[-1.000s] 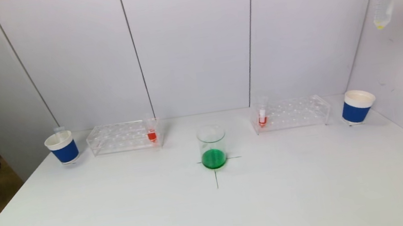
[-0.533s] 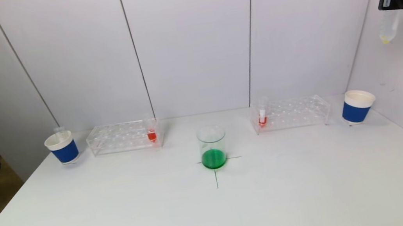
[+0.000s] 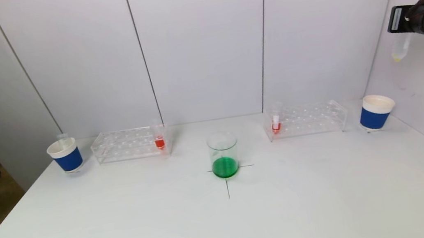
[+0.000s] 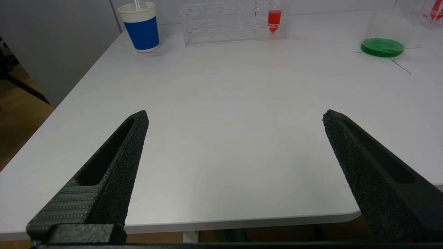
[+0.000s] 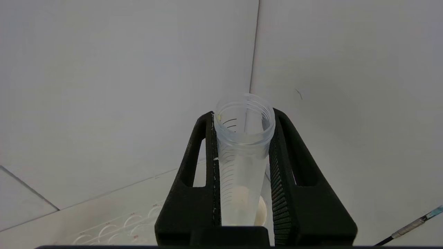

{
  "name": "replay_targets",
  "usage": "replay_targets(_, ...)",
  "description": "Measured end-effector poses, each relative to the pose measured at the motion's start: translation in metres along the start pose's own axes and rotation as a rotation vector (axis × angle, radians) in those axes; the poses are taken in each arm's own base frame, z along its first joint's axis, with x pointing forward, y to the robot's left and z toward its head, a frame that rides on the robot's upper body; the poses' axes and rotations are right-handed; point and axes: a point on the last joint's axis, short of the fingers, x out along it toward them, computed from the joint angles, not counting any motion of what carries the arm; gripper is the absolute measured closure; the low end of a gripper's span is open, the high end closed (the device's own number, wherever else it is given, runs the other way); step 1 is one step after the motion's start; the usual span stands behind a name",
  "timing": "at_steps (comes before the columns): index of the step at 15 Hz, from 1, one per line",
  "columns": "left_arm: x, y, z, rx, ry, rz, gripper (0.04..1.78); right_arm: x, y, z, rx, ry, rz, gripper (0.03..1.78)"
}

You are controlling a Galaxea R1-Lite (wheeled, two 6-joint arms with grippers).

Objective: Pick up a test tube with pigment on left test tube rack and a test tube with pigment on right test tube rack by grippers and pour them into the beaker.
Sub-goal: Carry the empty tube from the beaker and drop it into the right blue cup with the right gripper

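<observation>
The beaker with green liquid stands at the table's middle on a cross mark. A tube with red pigment stands in the left rack; another red tube stands in the right rack. My right gripper is high at the far right, above the right blue cup, shut on a nearly empty clear tube with a yellow trace at its tip; it also shows in the right wrist view. My left gripper is open and empty over the table's near left edge.
A blue cup holding a clear tube stands left of the left rack. White wall panels close the back and right side. The left wrist view shows the table's front edge just below the jaws.
My right gripper with the clear tube has come lower and a little to the left, above the right blue cup. The things on the table have not moved.
</observation>
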Motion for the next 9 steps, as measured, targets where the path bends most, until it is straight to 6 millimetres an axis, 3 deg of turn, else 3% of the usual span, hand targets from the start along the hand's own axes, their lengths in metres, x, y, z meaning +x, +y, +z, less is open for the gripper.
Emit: replay_targets(9,0.0,0.0,0.0,0.0,0.0,0.0,0.06,0.06,-0.016,-0.054,0.018,-0.003,-0.059,1.34)
